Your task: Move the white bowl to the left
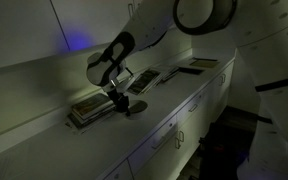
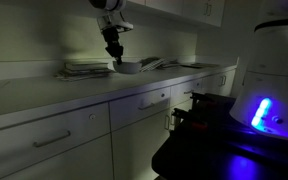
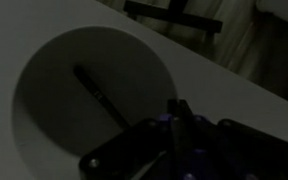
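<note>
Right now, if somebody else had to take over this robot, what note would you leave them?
Gripper: down at the white bowl, at its rim in the wrist view. It is shut on the bowl.
Bowl: held by the gripper, just at the countertop, close beside a stack of books. A thin dark streak shows inside it; I cannot tell what it is.
Done: the gripper has taken the bowl and carried it to the left.
Left: set the bowl down, let go.
</note>
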